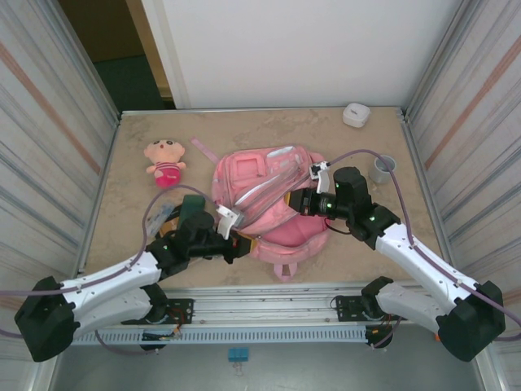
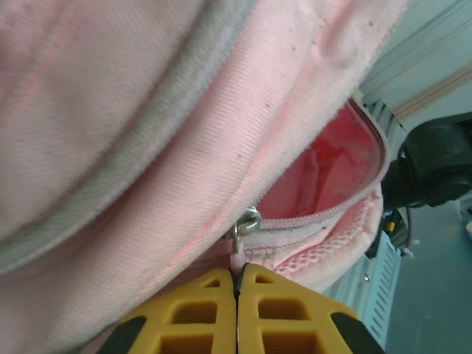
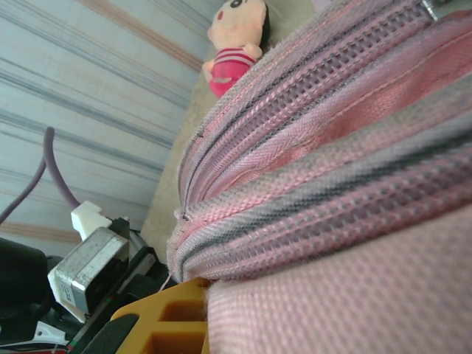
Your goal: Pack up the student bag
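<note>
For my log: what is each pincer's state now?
Left pincer: closed on the small zipper pull of the large pink fabric backpack.
Right pincer: closed on the backpack's fabric edge by the zipper.

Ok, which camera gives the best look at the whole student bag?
Top external: the student bag lies almost whole on the table. Left wrist is a close-up of its zipper pull pinched in the jaws, plus red lining; right wrist, its mesh seams up close.

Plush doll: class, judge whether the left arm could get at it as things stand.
Probably not yet: the left gripper is shut on the student bag's zipper pull. Once released, bare table toward the plush doll leaves the way free.
</note>
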{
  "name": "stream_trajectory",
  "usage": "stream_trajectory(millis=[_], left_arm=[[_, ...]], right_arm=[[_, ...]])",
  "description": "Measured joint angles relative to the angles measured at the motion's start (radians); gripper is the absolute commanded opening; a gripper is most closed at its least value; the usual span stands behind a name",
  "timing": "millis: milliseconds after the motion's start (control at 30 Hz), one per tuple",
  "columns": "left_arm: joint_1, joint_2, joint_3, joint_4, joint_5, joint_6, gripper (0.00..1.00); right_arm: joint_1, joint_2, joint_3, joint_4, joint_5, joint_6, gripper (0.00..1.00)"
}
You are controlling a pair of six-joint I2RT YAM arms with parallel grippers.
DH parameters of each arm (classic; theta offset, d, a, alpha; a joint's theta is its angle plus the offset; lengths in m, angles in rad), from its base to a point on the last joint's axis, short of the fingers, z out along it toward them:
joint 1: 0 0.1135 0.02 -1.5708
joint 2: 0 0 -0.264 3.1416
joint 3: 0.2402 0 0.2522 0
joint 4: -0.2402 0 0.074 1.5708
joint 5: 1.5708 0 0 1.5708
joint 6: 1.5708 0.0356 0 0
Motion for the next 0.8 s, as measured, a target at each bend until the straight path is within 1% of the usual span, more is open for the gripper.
stream_trajectory(millis=[133, 233, 400, 500, 600, 667, 800], left_arm=[[-0.006, -0.032, 0.012, -0.088, -0.105, 0.009, 0.0], [-0.003, -0.047, 0.014, -0.157, -0.194, 0.013, 0.0], [0.027, -0.039, 0.014, -0.219, -0.306, 0.024, 0.0], [0.098, -0.01, 0.014, -0.208, -0.33, 0.03, 0.0], [0.177, 0.039, 0.014, -0.152, -0.337, 0.048, 0.0], [0.218, 0.09, 0.024, -0.11, -0.335, 0.075, 0.0], [0.27, 0.208, 0.074, -0.041, -0.328, 0.146, 0.0]], right_arm=[[-0.019, -0.001, 0.022, -0.032, -0.022, -0.003, 0.0], [-0.061, -0.008, 0.053, -0.065, -0.054, -0.005, 0.0], [-0.105, -0.028, 0.074, -0.077, -0.106, 0.0, 0.0], [-0.109, -0.027, 0.095, -0.085, -0.133, 0.014, 0.0], [-0.126, -0.019, 0.156, -0.124, -0.183, 0.016, 0.0], [-0.151, 0.0, 0.229, -0.166, -0.243, 0.01, 0.0], [-0.211, 0.045, 0.344, -0.222, -0.367, -0.021, 0.0]])
